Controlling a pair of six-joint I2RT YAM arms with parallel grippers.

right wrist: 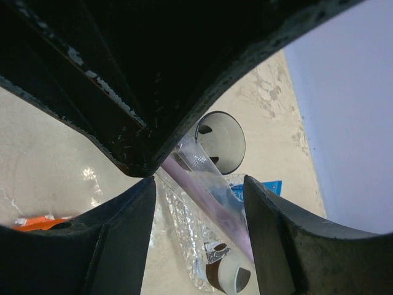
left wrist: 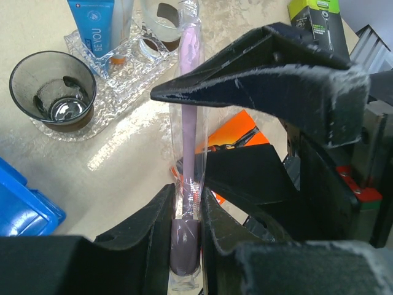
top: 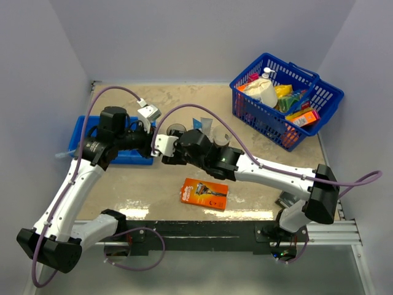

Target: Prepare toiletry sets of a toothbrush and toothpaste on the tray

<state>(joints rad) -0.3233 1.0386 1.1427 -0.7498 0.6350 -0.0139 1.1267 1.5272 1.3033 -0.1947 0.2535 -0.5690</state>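
Blue bin (top: 86, 132): it sits at the left edge of the worktop (top: 153, 184), beside the left arm.
Left gripper (left wrist: 187, 203): nearly closed, it pinches the lower end of the wrapped toothbrush (left wrist: 188, 123) between its two fingers.
Toothbrush: purple, in a clear wrapper; it points away from the left gripper, toward the tray.
Tray (left wrist: 123, 80): clear plastic, on the worktop at the middle, near the far end of the toothbrush.
Toothpaste (left wrist: 92, 24): one blue and one whitish tube stand on the tray.
Clear cup (left wrist: 158, 24): on the tray, next to the toothpaste.
Brown cup (left wrist: 54, 89): upright, at the end of the tray; whether it stands on the tray cannot be told.
Right gripper (right wrist: 198, 181): its fingers stand well apart, the toothbrush shows in the gap, nothing is pinched.
Razor pack (top: 204, 193): orange, flat on the worktop, near the front.
Blue wire basket (top: 288, 98): far right corner, filled with goods.
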